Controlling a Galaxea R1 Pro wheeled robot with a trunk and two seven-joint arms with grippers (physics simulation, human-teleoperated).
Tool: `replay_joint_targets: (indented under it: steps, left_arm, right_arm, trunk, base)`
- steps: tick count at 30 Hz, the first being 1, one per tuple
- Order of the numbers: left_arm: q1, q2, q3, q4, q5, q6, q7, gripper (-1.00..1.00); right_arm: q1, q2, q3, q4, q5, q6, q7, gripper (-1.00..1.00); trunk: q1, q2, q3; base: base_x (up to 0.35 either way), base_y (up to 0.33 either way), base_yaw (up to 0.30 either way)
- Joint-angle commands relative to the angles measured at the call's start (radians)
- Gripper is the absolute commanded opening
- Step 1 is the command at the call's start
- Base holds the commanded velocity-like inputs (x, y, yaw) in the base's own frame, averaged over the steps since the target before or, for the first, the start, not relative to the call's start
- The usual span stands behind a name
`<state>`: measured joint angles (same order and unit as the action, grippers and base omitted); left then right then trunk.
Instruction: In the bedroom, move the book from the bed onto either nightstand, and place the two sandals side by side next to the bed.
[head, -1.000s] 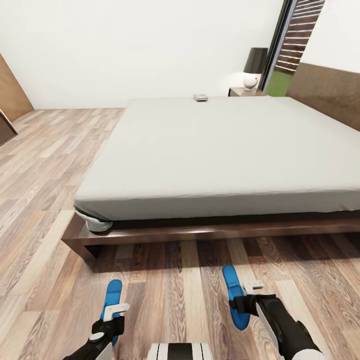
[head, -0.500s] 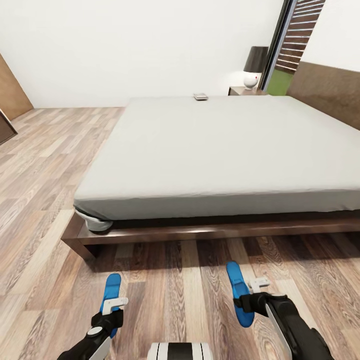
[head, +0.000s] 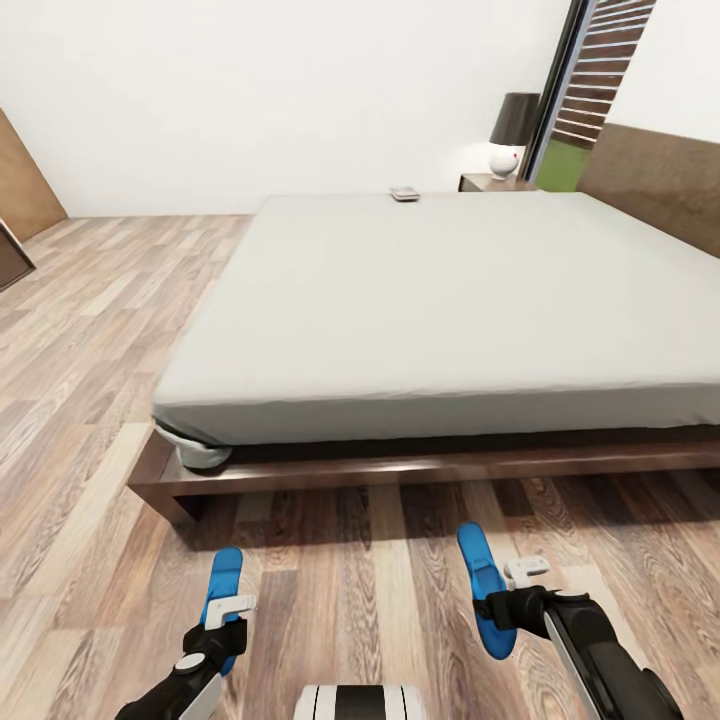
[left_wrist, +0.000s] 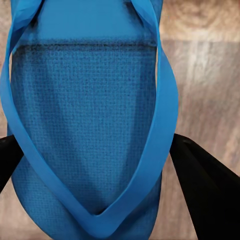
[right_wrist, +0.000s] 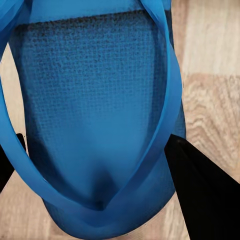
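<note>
Each hand holds one of the two bright blue sandals low over the plank floor, in front of the side of the bed (head: 440, 300). My left gripper (head: 224, 630) is shut on the left sandal (head: 222, 585). My right gripper (head: 498, 610) is shut on the right sandal (head: 478, 575), which is held roughly flat. In the left wrist view the sandal (left_wrist: 85, 115) lies between the black fingers (left_wrist: 205, 190). The right wrist view has the other sandal (right_wrist: 95, 110) between its fingers (right_wrist: 205, 195). The book (head: 405, 194) lies at the bed's far edge. The nightstand (head: 478, 183) stands beyond it.
A lamp (head: 512, 132) with a dark shade and white round base stands on the nightstand. The dark headboard (head: 650, 185) runs along the right. The bed frame's corner (head: 165, 485) juts out ahead on the left. Open wood floor (head: 90, 330) stretches left of the bed.
My right gripper has drifted a little to the right and nearer to me with its sandal. The left one has barely moved. The view has shifted slightly.
</note>
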<state>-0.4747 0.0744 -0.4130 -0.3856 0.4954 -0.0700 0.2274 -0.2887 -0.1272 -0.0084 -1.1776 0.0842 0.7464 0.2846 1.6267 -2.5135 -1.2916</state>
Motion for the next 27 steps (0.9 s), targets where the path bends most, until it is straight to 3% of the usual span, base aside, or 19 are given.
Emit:
replay_joint_targets:
  steps: [1,16,27]
  left_arm:
    - [-0.001,0.001,-0.009,0.000,0.009,-0.004,0.006,-1.00]
    - [0.001,0.001,-0.010,0.001,0.010,-0.005,0.006,-1.00]
    - [0.001,-0.001,-0.010,0.002,0.010,-0.005,0.007,-1.00]
  right_arm:
    - [0.000,0.000,-0.001,-0.002,0.008,0.005,0.007,-1.00]
    - [0.000,0.001,-0.001,-0.005,0.008,0.005,0.007,-1.00]
    - [0.000,0.001,-0.001,-0.006,0.008,0.005,0.007,-1.00]
  trunk:
    - [0.000,0.000,-0.001]
    - [0.000,0.000,-0.001]
    - [0.000,0.000,-0.001]
  base:
    - [0.028,0.149,0.000]
    - [0.009,0.109,0.000]
    - [0.152,0.009,0.000]
